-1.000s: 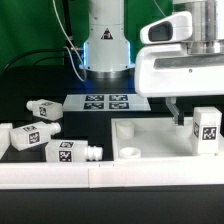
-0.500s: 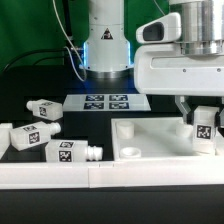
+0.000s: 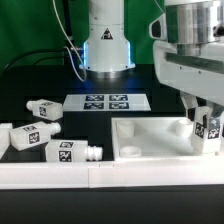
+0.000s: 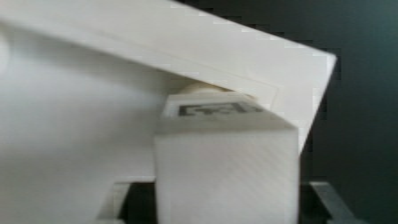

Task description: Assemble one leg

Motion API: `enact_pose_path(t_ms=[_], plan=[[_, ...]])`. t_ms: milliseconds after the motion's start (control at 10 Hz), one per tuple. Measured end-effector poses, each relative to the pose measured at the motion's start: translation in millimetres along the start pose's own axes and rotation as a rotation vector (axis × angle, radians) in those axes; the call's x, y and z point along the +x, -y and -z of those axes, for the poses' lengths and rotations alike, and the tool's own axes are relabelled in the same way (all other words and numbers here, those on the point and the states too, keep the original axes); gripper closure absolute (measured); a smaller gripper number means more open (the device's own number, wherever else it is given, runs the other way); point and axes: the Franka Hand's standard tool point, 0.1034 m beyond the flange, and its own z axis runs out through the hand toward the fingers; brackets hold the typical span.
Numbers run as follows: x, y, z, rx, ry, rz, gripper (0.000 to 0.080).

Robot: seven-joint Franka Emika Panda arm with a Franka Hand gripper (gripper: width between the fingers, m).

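Note:
A leg (image 3: 210, 130), a small white block with a black-and-white tag, stands upright at the corner of the large white tray-like top (image 3: 150, 143) on the exterior view's right. My gripper (image 3: 203, 118) is lowered over it, with one finger on each side. In the wrist view the leg (image 4: 222, 150) fills the space between my fingers (image 4: 118, 198). My gripper (image 4: 222, 202) is closed on the leg. The leg's peg is partly visible.
Three more legs lie on the black table at the exterior view's left (image 3: 43, 108), (image 3: 28, 136), (image 3: 68, 151). The marker board (image 3: 108, 102) lies in front of the robot base (image 3: 106, 45). A white rail (image 3: 100, 176) runs along the front edge.
My gripper has closed on the standing leg. The legs at the left have not moved.

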Motion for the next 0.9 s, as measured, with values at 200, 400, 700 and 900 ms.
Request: enact_pose_path(t_ms=[200, 400, 700, 900], plan=[[0.9, -1.2, -1.5, 0.007, -0.001, -0.095, 0.0509], [1.1, -1.4, -2.1, 0.006, -0.002, -0.032, 0.0410], [-5.4, -6.2, -5.5, -0.021, 0.016, 0.391, 0.0186], [-2.4, -6.1, -5.8, -0.019, 0.015, 0.508, 0.0156]])
